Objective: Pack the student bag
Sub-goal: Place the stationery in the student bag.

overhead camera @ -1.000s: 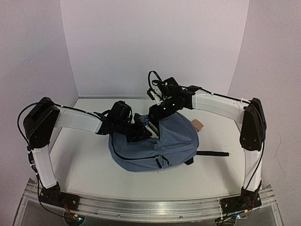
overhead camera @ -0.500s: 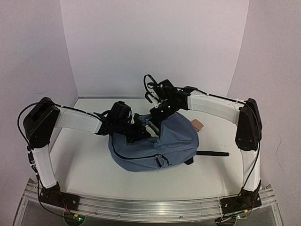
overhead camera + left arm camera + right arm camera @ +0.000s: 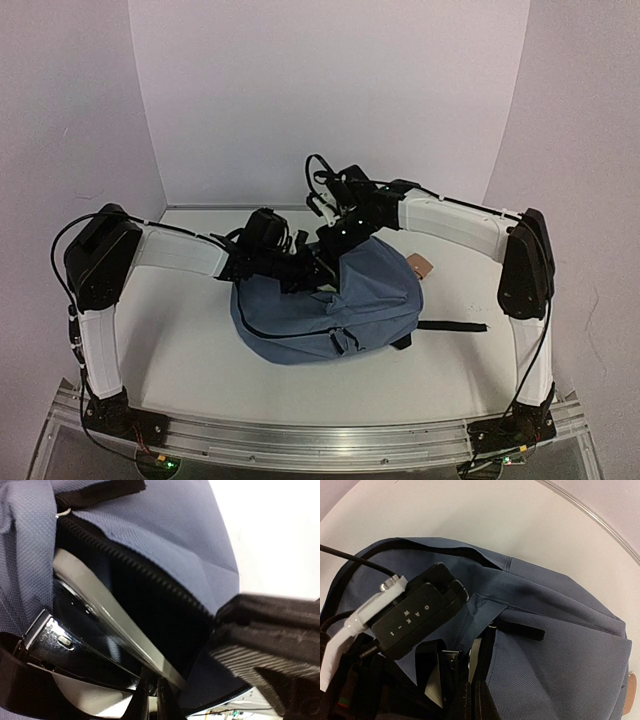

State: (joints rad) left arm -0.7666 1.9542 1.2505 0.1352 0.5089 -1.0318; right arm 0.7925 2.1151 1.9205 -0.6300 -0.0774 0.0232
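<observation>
Student bag (image 3: 330, 305) lies at middle of bench (image 3: 180, 340), mouth toward 11 o'clock. My left fingers (image 3: 144, 702) pressed together at mouth rim, right fingers (image 3: 328, 258) clenched by zipper edge at 12, likely to spread mouth for loading. Fabric pinched? Cannot tell. Flat book (image 3: 100, 610) sits inside.

A robot lab booth: bare white walls (image 3: 330, 100) ring a white table (image 3: 180, 345) from nine to three o'clock; a metal rail (image 3: 320, 440) at six anchors two cabled arms (image 3: 180, 255).
</observation>
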